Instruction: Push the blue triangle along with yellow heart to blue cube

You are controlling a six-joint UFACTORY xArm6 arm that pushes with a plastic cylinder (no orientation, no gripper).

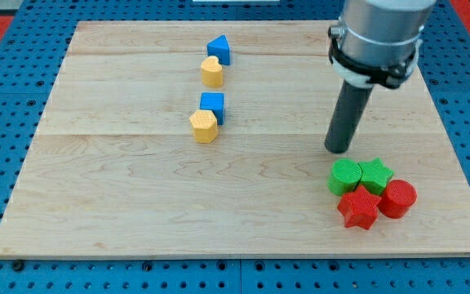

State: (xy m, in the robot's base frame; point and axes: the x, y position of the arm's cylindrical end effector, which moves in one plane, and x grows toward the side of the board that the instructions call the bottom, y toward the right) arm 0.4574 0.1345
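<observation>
The blue triangle point(219, 49) sits near the view's top edge of the bench point(137, 212), left of centre, with the yellow heart point(212, 72) touching it just below. Directly under them, a small strip of bare wood away, the blue cube point(213, 105) stands with a yellow hexagonal block point(205, 126) pressed against its lower left corner. These four form a short column; open wood spreads wide to the view's left and across the bottom. My tip point(338, 150) rests well apart on the view's right, just above a tight cluster near the bottom right corner: green cylinder point(345, 175), green star point(375, 173), red star point(359, 209) and red cylinder point(398, 198). There is no claw, only the rod.
</observation>
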